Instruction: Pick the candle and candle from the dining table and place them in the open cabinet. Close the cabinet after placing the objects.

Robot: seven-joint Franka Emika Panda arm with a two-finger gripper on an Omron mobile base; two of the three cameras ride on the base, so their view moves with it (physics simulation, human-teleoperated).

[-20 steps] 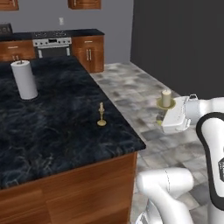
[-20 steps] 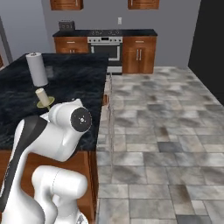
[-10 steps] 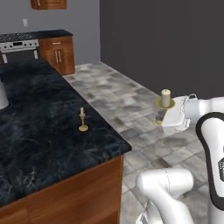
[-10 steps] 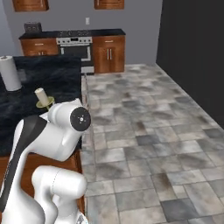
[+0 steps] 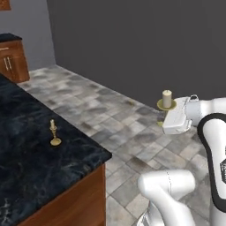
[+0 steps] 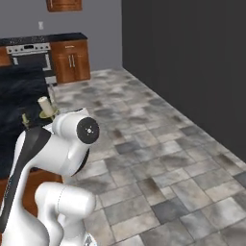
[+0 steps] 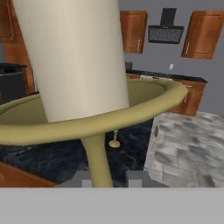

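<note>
Off the dining table (image 5: 26,145), out past its corner and over the tiled floor, rides the short thick candle (image 5: 167,99), upright on its wide brass dish. The gripper (image 5: 173,115) sits beneath that dish, and in the hand view the fingers are clamped on the slim brass stem (image 7: 98,158) just under it. That looks like the right place to hold: rigid metal, narrow enough to pinch. My read is a light but top-heavy load, smooth brass that could twist or slip if the hand tilts, so keep it level. The wax looks softer than the brass and better left untouched. Back on the dining table, near its floor-side edge, the thin taper candle (image 5: 54,132) stands on its slender stick, a tippy thing best taken low on the stick.
</note>
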